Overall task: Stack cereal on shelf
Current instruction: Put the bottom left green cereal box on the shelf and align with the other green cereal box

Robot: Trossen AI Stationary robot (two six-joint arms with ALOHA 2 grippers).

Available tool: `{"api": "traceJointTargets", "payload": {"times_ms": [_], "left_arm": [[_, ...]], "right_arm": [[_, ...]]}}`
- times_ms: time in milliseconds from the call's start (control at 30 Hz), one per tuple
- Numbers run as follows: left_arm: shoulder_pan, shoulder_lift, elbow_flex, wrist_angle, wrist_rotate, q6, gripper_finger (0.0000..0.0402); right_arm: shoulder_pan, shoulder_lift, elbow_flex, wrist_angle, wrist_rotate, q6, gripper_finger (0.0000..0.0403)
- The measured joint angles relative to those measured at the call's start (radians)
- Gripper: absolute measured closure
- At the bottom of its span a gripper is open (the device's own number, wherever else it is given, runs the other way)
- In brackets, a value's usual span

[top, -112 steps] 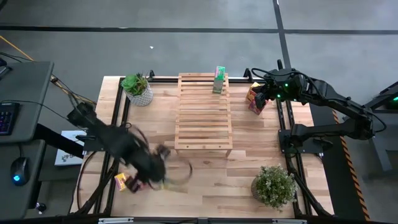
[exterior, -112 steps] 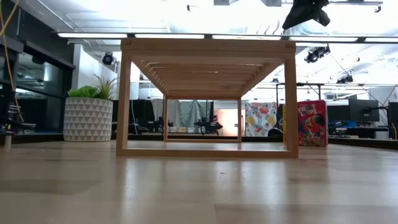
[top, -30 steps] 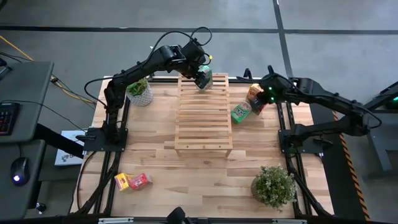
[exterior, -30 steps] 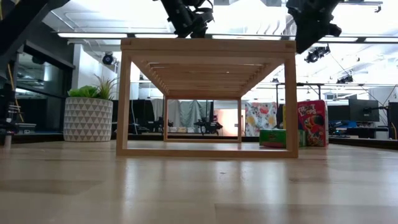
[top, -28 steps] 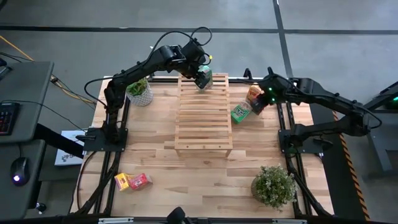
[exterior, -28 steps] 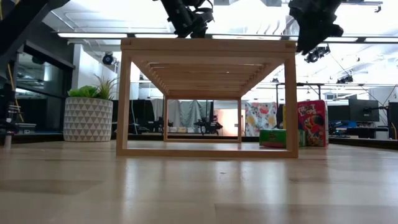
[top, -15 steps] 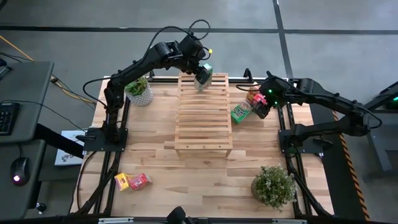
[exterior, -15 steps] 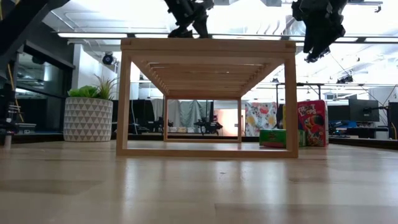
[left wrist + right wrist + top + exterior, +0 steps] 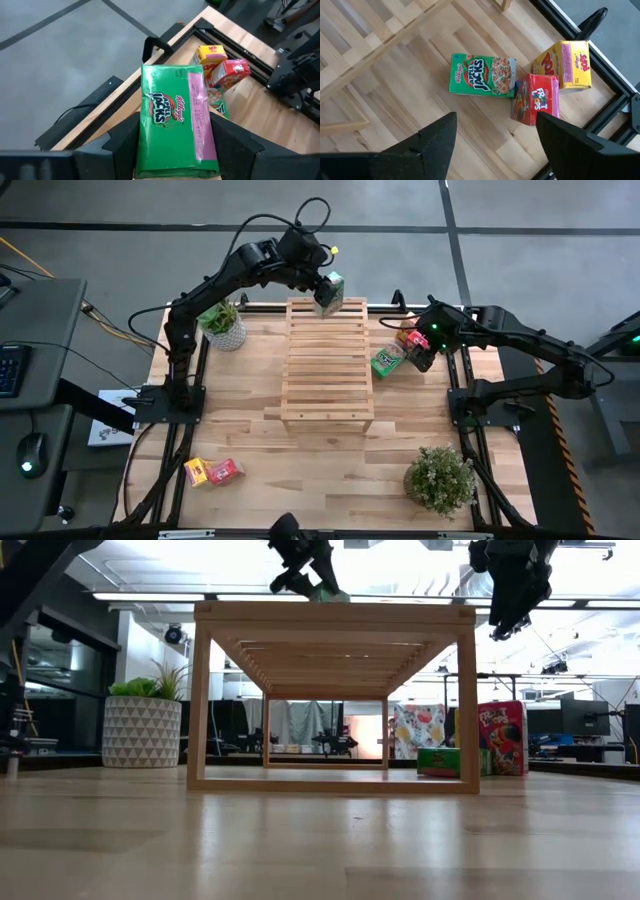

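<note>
Only overhead, two boxes (image 9: 213, 472) near the table's front-left corner.

The left gripper (image 9: 327, 288) has lifted its green box (image 9: 175, 122) higher above the rack (image 9: 327, 360) (far end).

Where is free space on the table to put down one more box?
Bare tabletop lies in front of the rack, between the two boxes and the plant. Crowded: right of the rack, around three boxes.

Green cereal box (image 9: 332, 288) above shelf (image 9: 328, 360) far edge; five others on tabletop.
</note>
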Motion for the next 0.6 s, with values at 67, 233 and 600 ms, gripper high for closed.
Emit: {"api": "traceJointTargets", "payload": {"times_ms": [67,233,600], "left_arm": [[-0.004,0.002,-0.005,-0.001,-0.005,-0.006,0.0195],[-0.015,0.003,-0.056,-0.012,-0.062,-0.076,0.0195],[-0.046,-0.003,-0.149,-0.119,-0.208,-0.208,0.0195]], "right_arm": [[0.000,0.000,0.000,0.000,0.000,0.001,0.0137],[0.000,0.000,0.000,0.000,0.000,0.020,0.0137],[0.000,0.000,0.000,0.009,0.003,0.023,0.0137]]}}
